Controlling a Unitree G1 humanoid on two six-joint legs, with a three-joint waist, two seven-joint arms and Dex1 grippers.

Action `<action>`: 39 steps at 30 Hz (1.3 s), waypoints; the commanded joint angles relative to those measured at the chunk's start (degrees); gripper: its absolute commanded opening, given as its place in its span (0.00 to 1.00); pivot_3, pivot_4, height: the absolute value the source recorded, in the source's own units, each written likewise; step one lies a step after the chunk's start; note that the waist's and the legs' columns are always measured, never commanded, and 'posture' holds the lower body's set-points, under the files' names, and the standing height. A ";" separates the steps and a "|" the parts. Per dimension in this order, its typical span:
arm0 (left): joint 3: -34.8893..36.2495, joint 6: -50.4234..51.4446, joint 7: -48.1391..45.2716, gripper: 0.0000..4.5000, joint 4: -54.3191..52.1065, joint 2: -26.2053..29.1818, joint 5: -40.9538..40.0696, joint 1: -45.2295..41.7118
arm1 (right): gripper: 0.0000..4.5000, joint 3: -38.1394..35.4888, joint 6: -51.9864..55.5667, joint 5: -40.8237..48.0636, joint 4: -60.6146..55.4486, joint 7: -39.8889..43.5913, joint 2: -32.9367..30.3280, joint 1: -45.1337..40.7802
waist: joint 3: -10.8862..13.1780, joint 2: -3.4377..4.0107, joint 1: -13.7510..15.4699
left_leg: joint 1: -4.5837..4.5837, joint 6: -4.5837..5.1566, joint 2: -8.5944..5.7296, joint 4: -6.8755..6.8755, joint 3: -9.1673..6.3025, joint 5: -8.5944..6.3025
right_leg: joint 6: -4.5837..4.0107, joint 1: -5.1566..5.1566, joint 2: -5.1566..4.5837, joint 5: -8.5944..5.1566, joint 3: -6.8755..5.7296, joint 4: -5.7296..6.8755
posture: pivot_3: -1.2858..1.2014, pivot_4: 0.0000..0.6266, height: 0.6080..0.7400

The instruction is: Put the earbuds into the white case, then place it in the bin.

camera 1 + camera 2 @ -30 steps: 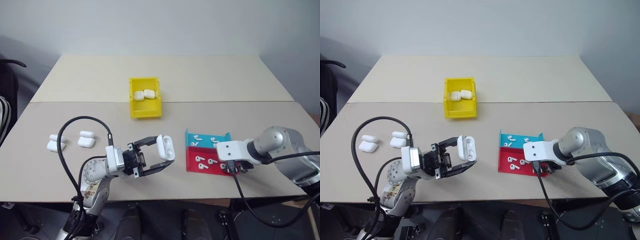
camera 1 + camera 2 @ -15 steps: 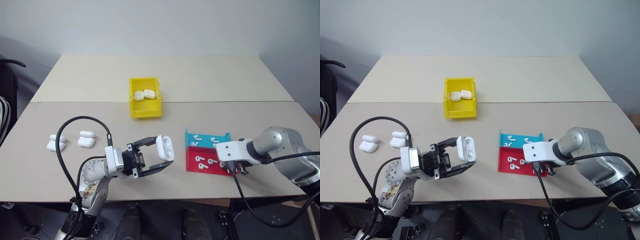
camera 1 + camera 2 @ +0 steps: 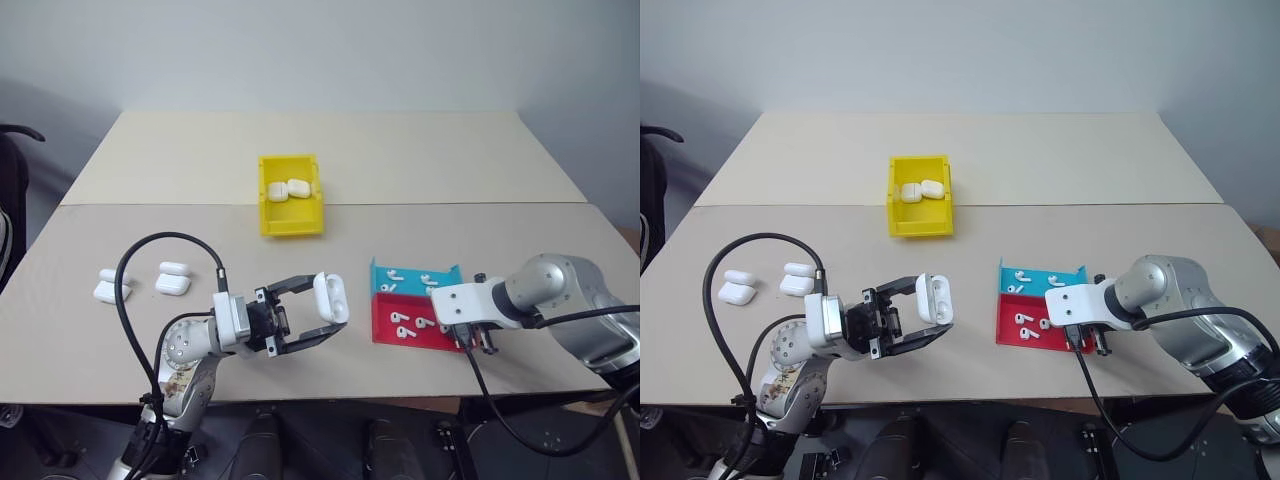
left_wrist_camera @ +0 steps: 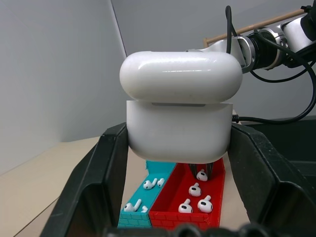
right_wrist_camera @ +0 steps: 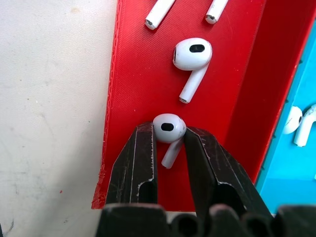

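Note:
My left gripper (image 3: 327, 306) is shut on a white case (image 3: 331, 296) and holds it upright above the near table, lid raised. In the left wrist view the case (image 4: 178, 111) sits between both fingers. My right gripper (image 3: 478, 341) points down into the red tray (image 3: 388, 336). In the right wrist view its fingers (image 5: 144, 148) press on both sides of one earbud (image 5: 168, 127), whose stem lies between them. Other earbuds (image 5: 191, 57) lie loose in the red tray. The yellow bin (image 3: 291, 219) stands at the table's middle, far from both grippers.
Two closed white cases (image 3: 288, 188) lie in the bin. Two more cases (image 3: 172, 278) lie on the table at the left. A teal tray (image 3: 448, 272) holding earbuds adjoins the red tray's far side. A black cable (image 3: 150, 250) loops over my left arm.
The right gripper's fingers have closed in on the earbud in the red tray. The left gripper with the case has not moved.

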 commanded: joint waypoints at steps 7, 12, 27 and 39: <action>1.58 -0.34 -0.75 0.61 0.89 -1.22 -1.43 -4.16 | 0.19 -12.36 7.35 7.63 -8.00 1.16 -2.37 0.68 | 0.01 0.01 0.12 | -0.02 0.04 -0.01 -0.01 0.00 0.02 | 0.01 -0.03 0.00 0.01 0.00 0.02 | 0.52 0.24 1.00; 2.68 1.00 -0.84 0.61 3.22 -2.28 -2.64 -8.89 | 0.19 -26.13 14.34 18.54 -12.62 0.85 -1.99 -0.28 | 0.01 0.00 0.36 | -0.01 0.19 0.00 0.00 -0.01 0.12 | 0.01 -0.01 0.00 0.01 0.00 0.01 | 0.52 0.24 1.00; 4.59 23.52 3.12 0.61 -7.72 0.02 -15.98 -15.54 | 0.19 -48.45 10.24 54.65 -18.50 -18.66 26.55 -11.26 | 0.01 -0.02 0.02 | -0.02 0.37 -0.01 0.00 -0.14 0.22 | 0.10 0.10 0.10 0.06 0.03 0.00 | 0.52 0.24 1.00; 3.64 24.33 0.40 0.61 -7.26 -0.88 -12.65 -15.64 | 0.19 -35.64 -0.88 55.35 -15.10 -14.22 32.51 -9.31 | -0.01 0.02 -0.05 | -0.02 0.40 -0.01 0.00 -0.15 0.25 | 0.11 0.07 0.10 0.12 0.04 0.00 | 0.52 0.24 1.00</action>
